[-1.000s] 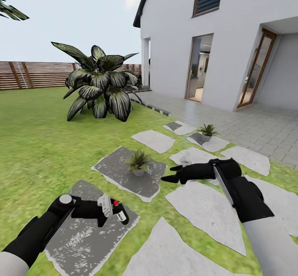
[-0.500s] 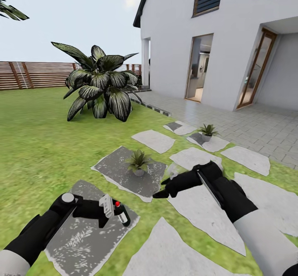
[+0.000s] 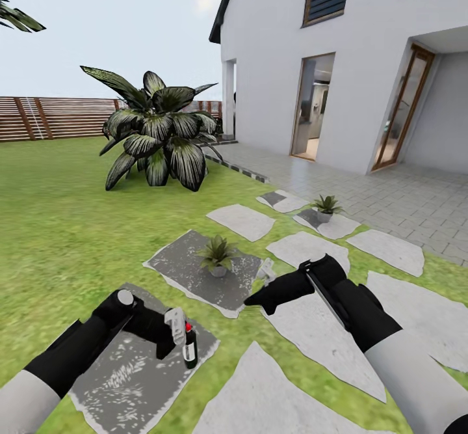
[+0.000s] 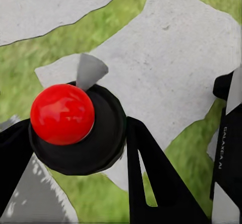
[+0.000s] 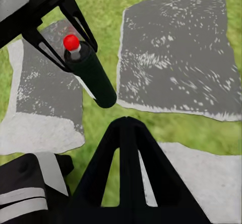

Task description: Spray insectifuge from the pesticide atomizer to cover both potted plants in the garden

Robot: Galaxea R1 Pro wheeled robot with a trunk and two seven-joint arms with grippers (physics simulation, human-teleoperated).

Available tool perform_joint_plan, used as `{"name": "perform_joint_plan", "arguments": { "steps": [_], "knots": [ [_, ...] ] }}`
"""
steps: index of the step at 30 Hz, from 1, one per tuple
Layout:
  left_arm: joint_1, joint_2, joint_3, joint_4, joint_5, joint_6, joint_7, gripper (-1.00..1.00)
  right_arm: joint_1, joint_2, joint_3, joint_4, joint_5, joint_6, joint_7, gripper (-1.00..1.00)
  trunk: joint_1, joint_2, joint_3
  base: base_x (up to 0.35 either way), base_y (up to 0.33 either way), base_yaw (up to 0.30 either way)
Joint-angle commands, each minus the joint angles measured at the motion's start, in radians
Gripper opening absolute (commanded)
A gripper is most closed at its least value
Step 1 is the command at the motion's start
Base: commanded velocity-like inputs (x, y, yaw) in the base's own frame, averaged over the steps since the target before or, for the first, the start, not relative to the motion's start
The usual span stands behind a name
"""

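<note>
Holding the pesticide atomizer [image 3: 189, 348] upright in the left gripper [image 3: 184, 338], jaws pinching it (red cap up), over a dark stone slab's [image 3: 123, 375] edge; right gripper [image 3: 251, 300] hanging pressed together, near potted plant [image 3: 217, 255].

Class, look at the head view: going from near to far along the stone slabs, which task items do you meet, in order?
Pesticide atomizer held in the left gripper → nearer potted plant → farther potted plant.
</note>
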Motion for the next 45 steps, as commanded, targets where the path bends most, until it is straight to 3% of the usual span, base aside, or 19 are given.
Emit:
{"name": "perform_joint_plan", "arguments": {
  "steps": [1,8,13,16,21,29,31,32,34,35,39,45],
  "knots": [
    [-0.012,0.0,-0.009,-0.003,-0.003,0.024,-0.004,-1.0,-0.001,0.0,0.001,-0.001,0.005,0.005,0.005,-1.0,0.0,-0.001,-0.001,0.0,0.0,0.0],
    [-0.083,-0.001,-0.111,-0.004,-0.003,0.095,-0.005,-1.0,-0.001,0.003,0.004,-0.001,0.005,0.005,0.005,-1.0,0.0,-0.001,-0.001,0.0,0.0,0.0],
    [-0.11,-0.001,-0.138,-0.004,-0.003,0.119,-0.005,-1.0,-0.001,0.005,0.006,-0.001,0.006,0.005,0.004,-1.0,0.0,-0.001,-0.001,0.0,0.0,0.0],
    [-0.132,-0.002,-0.195,-0.003,-0.003,0.148,-0.005,-1.0,-0.001,0.009,0.007,-0.001,0.009,0.005,0.002,-1.0,0.0,-0.001,-0.001,0.0,0.0,0.0],
    [-0.157,-0.006,-0.226,-0.002,-0.004,0.177,-0.002,-1.0,-0.001,0.013,0.005,-0.001,0.097,0.006,0.001,-1.0,0.0,-0.001,-0.001,0.0,0.0,0.0],
    [-0.188,-0.014,-0.282,-0.002,-0.004,0.209,-0.002,-1.0,-0.001,0.022,0.005,-0.001,0.114,0.006,0.001,-1.0,0.0,-0.001,-0.001,0.0,0.0,0.0],
    [-0.197,-0.033,-0.301,-0.002,-0.004,0.215,-0.002,-1.0,-0.001,0.022,0.005,-0.001,0.114,0.006,0.001,-1.0,0.0,-0.001,-0.001,0.0,0.0,0.0],
    [-0.201,-0.065,-0.311,-0.002,-0.005,0.217,-0.002,-1.0,-0.001,0.023,0.005,-0.001,0.114,0.006,0.001,-1.0,0.0,-0.001,-0.001,0.0,0.0,0.0],
    [-0.202,-0.086,-0.314,-0.001,-0.005,0.217,-0.001,-1.0,-0.001,0.023,0.006,-0.001,0.114,0.006,0.001,-1.0,0.0,-0.001,-0.001,0.0,0.0,0.0],
    [-0.203,-0.096,-0.315,-0.001,-0.016,0.218,-0.001,-1.0,-0.001,0.023,0.006,-0.002,0.114,0.006,0.002,-1.0,0.0,-0.001,-0.001,0.0,0.0,0.0],
    [-0.204,-0.143,-0.314,0.006,-0.112,0.218,-0.003,-1.0,-0.001,0.025,0.007,-0.016,0.114,0.006,0.002,-1.0,0.0,-0.001,-0.001,0.0,0.0,0.0],
    [-0.204,-0.175,-0.314,0.008,-0.148,0.243,-0.003,-1.0,-0.001,0.066,0.007,-0.018,0.114,0.006,0.005,-1.0,0.0,-0.001,-0.001,0.0,0.0,0.0]
  ]
}}
